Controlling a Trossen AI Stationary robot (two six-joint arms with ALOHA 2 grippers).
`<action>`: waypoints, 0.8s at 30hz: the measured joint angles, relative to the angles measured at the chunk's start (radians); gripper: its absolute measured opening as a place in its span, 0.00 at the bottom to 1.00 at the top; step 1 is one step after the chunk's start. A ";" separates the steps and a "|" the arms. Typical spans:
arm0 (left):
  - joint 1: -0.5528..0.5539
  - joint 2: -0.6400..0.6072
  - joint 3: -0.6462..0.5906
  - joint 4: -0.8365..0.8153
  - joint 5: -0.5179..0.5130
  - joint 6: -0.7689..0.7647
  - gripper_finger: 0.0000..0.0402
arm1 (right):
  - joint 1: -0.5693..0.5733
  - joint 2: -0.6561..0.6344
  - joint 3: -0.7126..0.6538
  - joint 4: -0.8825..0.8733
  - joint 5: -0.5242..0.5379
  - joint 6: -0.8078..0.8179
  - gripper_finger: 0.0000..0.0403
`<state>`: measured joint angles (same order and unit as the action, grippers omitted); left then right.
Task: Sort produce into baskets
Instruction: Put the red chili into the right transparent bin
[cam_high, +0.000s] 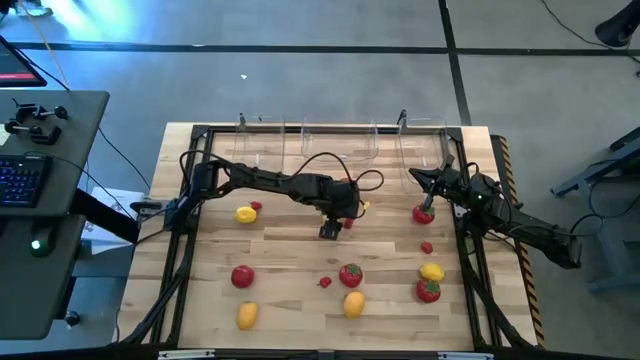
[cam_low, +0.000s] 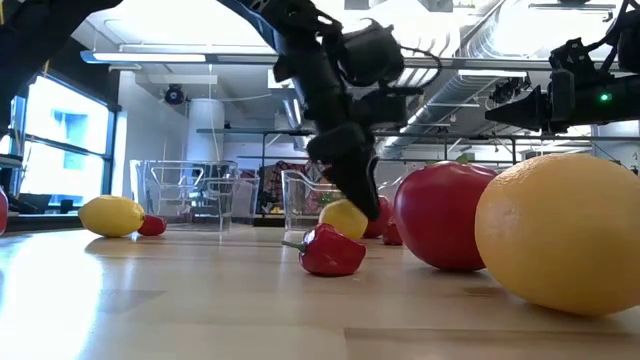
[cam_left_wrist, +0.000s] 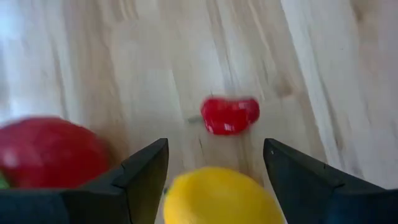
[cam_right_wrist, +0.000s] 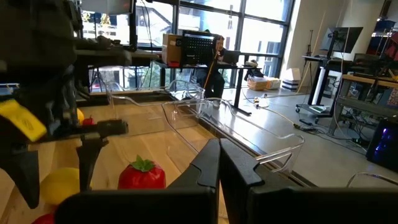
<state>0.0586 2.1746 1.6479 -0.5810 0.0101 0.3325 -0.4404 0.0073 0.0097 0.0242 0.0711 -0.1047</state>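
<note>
The left gripper is out over the middle of the table, pointing down, with its fingers spread apart and nothing between them yet. In the left wrist view a yellow lemon sits right under the gap, with a small red pepper-looking piece just past it and a tomato off to one side. From the low view the fingers hang just above the lemon, maybe brushing it, honestly hard to call from that angle.

The lemon's an oval and only part of it shows, so I can't tell which way its long axis runs relative to the fingers. That's my main worry. If the fingers close on the pointy ends rather than across the fat middle, I'd guess it squirts out sideways. The tomato is also close beside one finger, so coming down could bump it and send it rolling. The little red piece lies on its side, stem end aimed toward the tomato side.

The right gripper waits near the back right with fingers pressed together, empty, a tomato just beside it. The three clear bins sit along the far edge, and I can't see any produce in them. The rest is scattered across the table.
</note>
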 joint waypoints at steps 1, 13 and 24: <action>0.000 0.000 0.009 -0.005 0.000 -0.012 0.62 | 0.000 0.000 0.000 0.000 0.000 0.000 0.00; -0.007 0.000 0.030 0.005 0.007 -0.061 0.62 | 0.000 0.000 0.000 0.000 0.000 0.000 0.00; -0.035 0.023 0.030 0.081 0.008 0.046 0.62 | 0.000 0.000 0.000 0.000 0.000 0.000 0.00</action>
<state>0.0238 2.1971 1.6779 -0.4996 0.0179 0.3782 -0.4407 0.0074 0.0094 0.0243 0.0711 -0.1047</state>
